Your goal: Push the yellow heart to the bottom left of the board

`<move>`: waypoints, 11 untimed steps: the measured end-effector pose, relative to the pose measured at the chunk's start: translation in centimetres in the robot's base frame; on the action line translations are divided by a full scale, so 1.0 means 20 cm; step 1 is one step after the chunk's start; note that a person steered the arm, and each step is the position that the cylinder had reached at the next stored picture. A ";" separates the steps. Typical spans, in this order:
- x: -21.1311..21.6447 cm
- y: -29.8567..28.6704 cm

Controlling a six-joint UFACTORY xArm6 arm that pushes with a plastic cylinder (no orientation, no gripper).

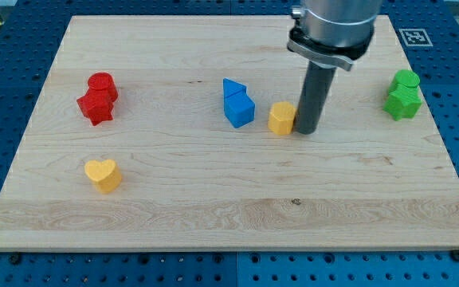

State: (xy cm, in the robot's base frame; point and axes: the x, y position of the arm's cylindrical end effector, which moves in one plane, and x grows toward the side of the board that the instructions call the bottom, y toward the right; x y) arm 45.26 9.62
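**Item: yellow heart, for pushing to the worktop's bottom left**

Location: yellow heart (102,174) lies far toward the view's left and somewhat below my tip (306,130), well apart from it, already in the lower-left part of the worktop (213,207).

End effector: a plain rod, no jaws to open or close, holding nothing; the tip sits just beside, perhaps touching, the yellow hexagonal block (281,118) on its left.

Handling, judged: small, rigid, light, likely to slide easily and to swivel if struck off-centre. Contact point: its upper-right side, centred.

Also present: blue blocks (237,104), red blocks (97,98), green blocks (404,94).
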 end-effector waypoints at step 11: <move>0.37 -1.40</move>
